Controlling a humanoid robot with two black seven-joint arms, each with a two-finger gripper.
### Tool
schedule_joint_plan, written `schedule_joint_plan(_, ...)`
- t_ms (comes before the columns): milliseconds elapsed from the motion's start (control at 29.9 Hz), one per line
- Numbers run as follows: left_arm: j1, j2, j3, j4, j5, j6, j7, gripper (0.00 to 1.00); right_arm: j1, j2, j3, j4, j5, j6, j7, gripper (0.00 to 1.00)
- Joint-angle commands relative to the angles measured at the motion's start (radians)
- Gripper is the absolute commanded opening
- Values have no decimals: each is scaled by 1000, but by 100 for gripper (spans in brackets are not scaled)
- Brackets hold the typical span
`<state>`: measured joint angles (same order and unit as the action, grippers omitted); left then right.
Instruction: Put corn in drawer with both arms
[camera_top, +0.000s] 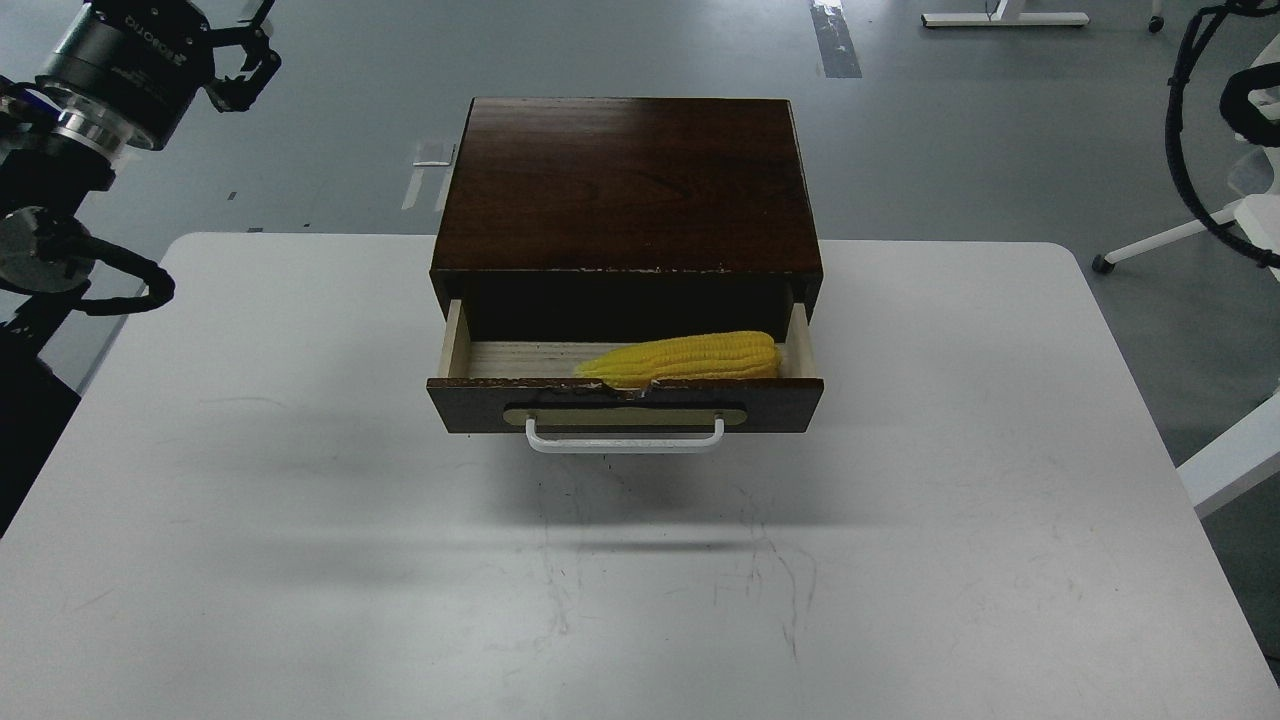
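Observation:
The yellow corn (690, 358) lies on its side in the right half of the open drawer (470, 402), tapered end pointing left. The drawer is pulled out of the dark brown box (625, 180), and its white bar handle (625, 441) faces me. My left gripper (252, 62) is up at the far left, well above and away from the box; it looks open and empty, with its tips partly cut off by the top edge. Of my right arm only a cable and a dark part (1245, 100) show at the top right edge. Nothing touches the corn.
The box stands at the back middle of the white table (640, 580). White chair legs (1160, 240) and a white frame (1230, 460) stand off the table's right side.

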<state>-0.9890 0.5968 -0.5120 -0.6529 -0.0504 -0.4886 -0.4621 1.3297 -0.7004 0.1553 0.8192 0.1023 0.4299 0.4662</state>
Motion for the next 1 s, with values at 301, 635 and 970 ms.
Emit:
schedule_joint_plan(301, 6, -51, -5, 73, -91, 0, 29, 98, -437, 70, 415, -55, 213, 58, -12, 100)
schedule_joint_plan(635, 21, -77, -7, 182, -195, 0, 98, 98, -475, 164, 420, -94, 349, 46, -78, 100)
schedule_joint_plan(970, 67, -101, -23, 188, -218, 0, 94, 98, -481, 162, 414, -130, 347, 21, -72, 100)
